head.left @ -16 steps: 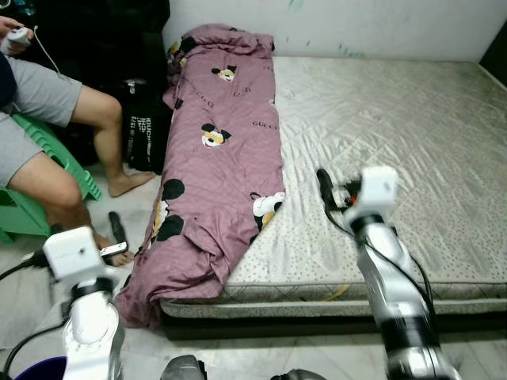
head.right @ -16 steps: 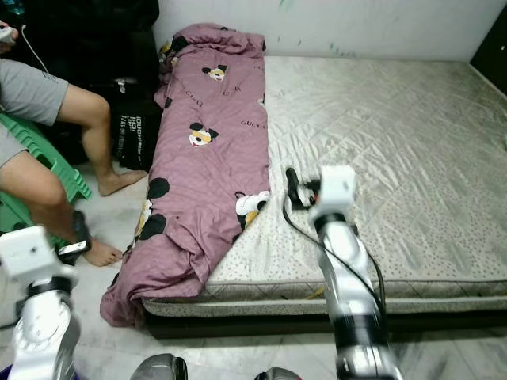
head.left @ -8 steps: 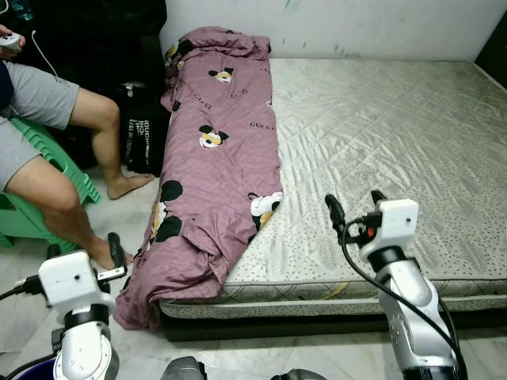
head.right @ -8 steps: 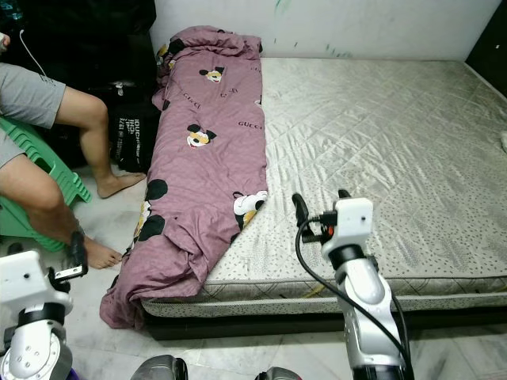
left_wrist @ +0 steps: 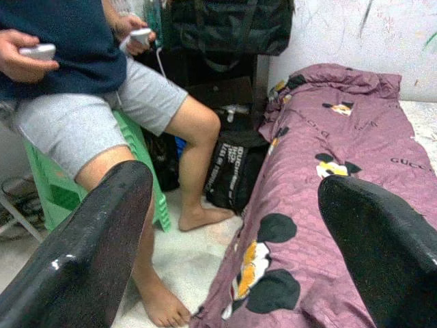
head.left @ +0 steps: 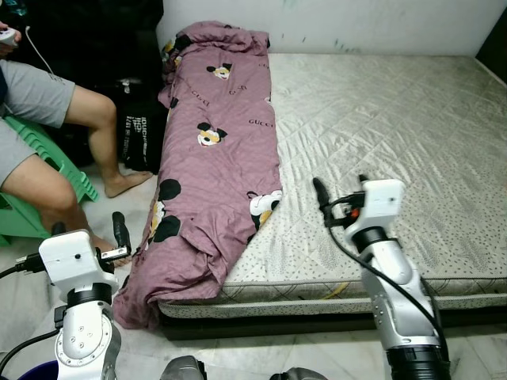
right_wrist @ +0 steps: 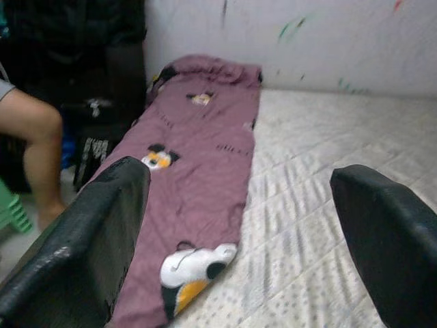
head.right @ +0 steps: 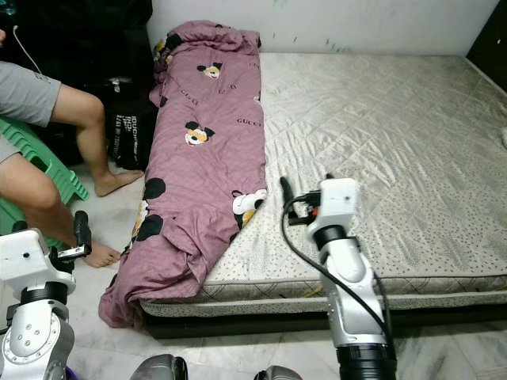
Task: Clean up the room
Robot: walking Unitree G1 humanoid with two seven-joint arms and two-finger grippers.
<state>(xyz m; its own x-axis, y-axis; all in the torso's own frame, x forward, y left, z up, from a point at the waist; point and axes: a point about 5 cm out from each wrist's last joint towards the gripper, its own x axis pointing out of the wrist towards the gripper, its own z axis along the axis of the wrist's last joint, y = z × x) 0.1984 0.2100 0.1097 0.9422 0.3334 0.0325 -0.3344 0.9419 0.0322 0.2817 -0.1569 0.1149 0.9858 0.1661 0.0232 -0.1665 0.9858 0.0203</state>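
I am in a home bedroom: a bare mattress (head.left: 380,142) on a low dark base carries a crumpled cartoon-print duvet (head.left: 218,158).

The room was evenly and fairly brightly lit from overhead, with no glare; the pale mattress (head.left: 380,119) showed soft shading in its quilted creases; the corner behind the seated person (head.left: 47,134) stayed deep in shadow, the black bag (head.left: 142,134) there nearly lost; both eye views were sharp, with slight bending of straight lines at the edges; the left wrist view was crisp beyond its blurred near fingers (left_wrist: 89,260); the right wrist view was soft and hazy throughout.
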